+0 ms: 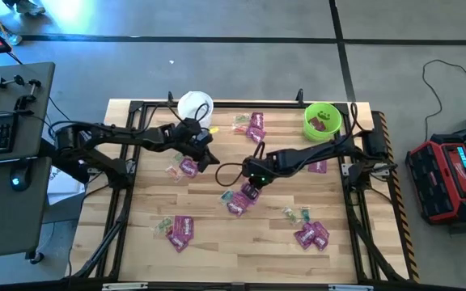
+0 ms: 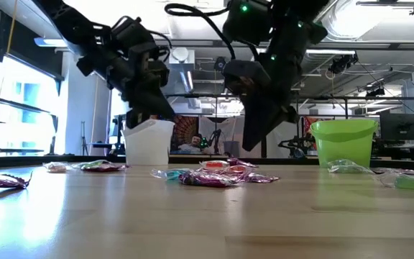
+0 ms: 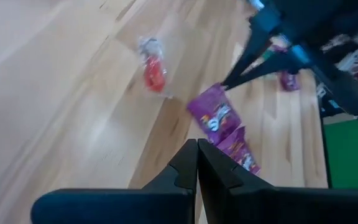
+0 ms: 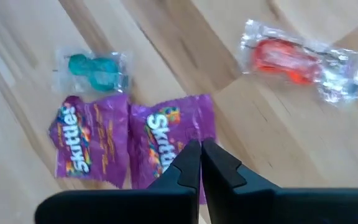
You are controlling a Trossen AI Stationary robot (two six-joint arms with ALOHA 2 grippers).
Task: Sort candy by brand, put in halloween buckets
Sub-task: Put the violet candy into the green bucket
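Candy lies scattered across the wooden worktop (image 1: 217, 242). Two purple packets (image 4: 129, 146) lie side by side near the worktop's centre, touching, directly under the right gripper (image 4: 201, 163). A teal clear-wrapped piece (image 4: 92, 70) lies just beside them, and a red clear-wrapped piece (image 4: 288, 59) lies a little apart. More purple packets sit near the front edge toward the left (image 1: 180, 230) and right (image 1: 311, 235) corners, two (image 1: 256, 125) near the back edge between the buckets, and one (image 1: 188, 167) under the left arm.

The white bucket (image 1: 194, 106) stands upright at the back edge, left of centre. The green bucket (image 1: 322, 120) stands upright near the back right corner; something dark shows inside it.

The right gripper hangs low over the central packets, its fingers pressed together with nothing between them. Whether the tips touch the packet cannot be told.

The left gripper (image 3: 197, 163) is above the worktop just in front of the white bucket. Its fingers are also pressed together and hold nothing.
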